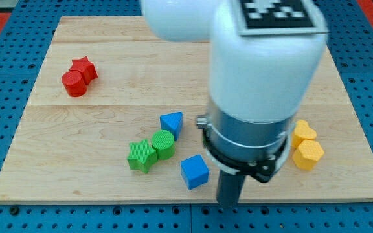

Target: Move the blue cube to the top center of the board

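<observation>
Blue cube point(194, 171) sits low on the wooden board point(109, 71), near the bottom edge and a bit right of center, with my tip point(229, 203) just to its right, close, contact unclear; it's a bare rod, no jaws, so no open or closed state to tell. Blue triangular block point(171, 122) sits above the cube, with the green cylinder point(163, 144) touching the green star point(141, 156) to the left. Red star point(83, 68) and red cylinder point(74, 83) touch at upper left, and two yellow blocks point(306, 146) lie at the right, partly behind the arm point(264, 58).
</observation>
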